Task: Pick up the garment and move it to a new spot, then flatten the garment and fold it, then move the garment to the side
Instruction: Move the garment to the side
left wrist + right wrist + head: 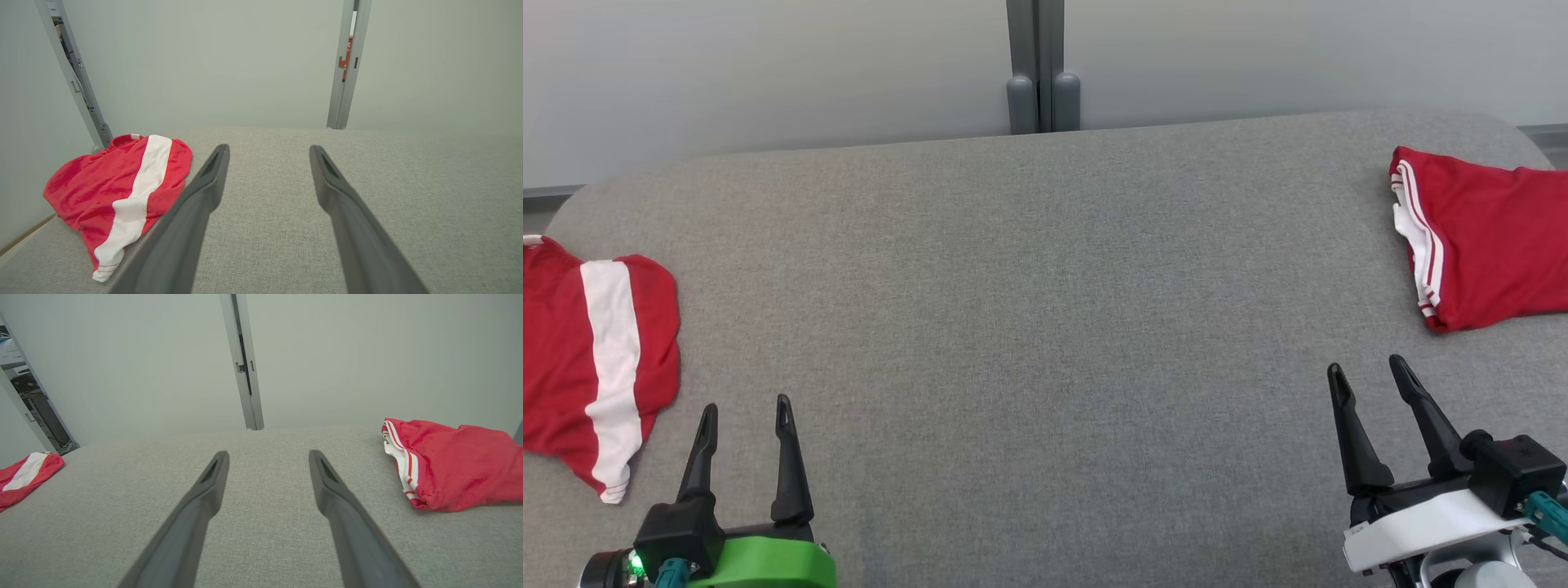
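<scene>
Your left pincer (747, 404) stands apart, empty; the crumpled red garment (572, 359), broad white stripe, lies just left of it. Your right pincer (1366, 364) is likewise apart; a folded red garment (1486, 245) lies beyond it on the woven grey table (1045, 327).

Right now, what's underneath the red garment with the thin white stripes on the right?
The striped red garment lies on the grey fabric surface, which shows along its near edge and its striped end. Anything tucked beneath the cloth is covered, so I cannot tell.
</scene>
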